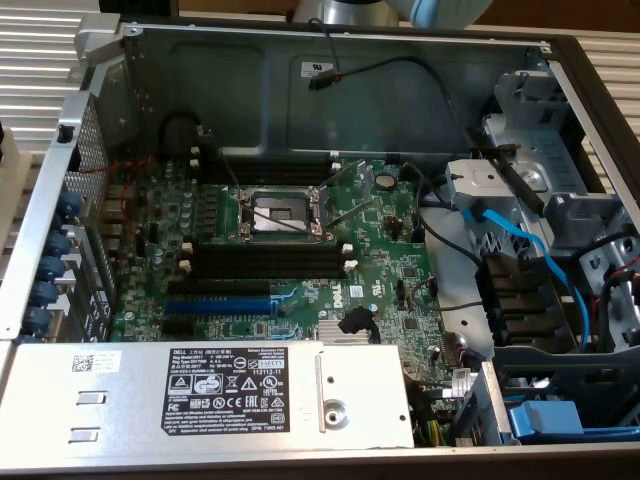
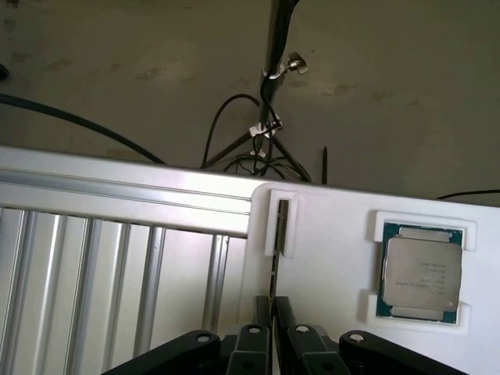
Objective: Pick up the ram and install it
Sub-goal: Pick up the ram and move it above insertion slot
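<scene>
The pincer (image 2: pixel 272 314) pinches the ram (image 2: pixel 274 269) by its thin edge. The stick stands in a white holder (image 2: pixel 291 234), seemingly to present that edge for gripping.

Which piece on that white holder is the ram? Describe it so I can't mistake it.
Find the white holder beside the ribbed metal rails. It has two recesses: a square one holding a silver processor chip and a narrow slot. The ram stands on edge in that slot with the end effector closed on it: a thin dark strip, not a flat square.
</scene>
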Controlling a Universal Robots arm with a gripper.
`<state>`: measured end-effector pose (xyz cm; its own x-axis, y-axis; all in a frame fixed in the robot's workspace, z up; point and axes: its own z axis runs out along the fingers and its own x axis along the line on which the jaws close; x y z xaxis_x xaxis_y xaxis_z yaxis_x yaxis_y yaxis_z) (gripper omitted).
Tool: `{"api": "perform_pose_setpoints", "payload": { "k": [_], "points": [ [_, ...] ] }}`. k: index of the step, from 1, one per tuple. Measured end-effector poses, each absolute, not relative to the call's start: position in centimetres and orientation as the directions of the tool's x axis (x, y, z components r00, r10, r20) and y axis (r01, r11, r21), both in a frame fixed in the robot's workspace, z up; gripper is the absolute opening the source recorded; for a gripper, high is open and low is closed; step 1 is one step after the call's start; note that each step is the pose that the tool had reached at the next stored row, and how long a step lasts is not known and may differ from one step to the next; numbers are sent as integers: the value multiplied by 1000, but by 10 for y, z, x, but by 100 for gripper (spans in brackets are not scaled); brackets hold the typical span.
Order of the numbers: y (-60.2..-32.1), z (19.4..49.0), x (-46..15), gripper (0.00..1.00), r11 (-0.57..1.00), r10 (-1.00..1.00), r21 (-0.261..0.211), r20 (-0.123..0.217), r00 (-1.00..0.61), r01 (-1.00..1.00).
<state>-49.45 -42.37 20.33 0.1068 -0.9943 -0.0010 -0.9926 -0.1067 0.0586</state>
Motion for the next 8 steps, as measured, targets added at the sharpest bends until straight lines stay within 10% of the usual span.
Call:
{"api": "perform_pose_setpoints", "payload": {
  "k": [8],
  "points": [
    [-424, 203, -495, 12, -107, -994, 59, -1, 107, -993]
  ]
}}
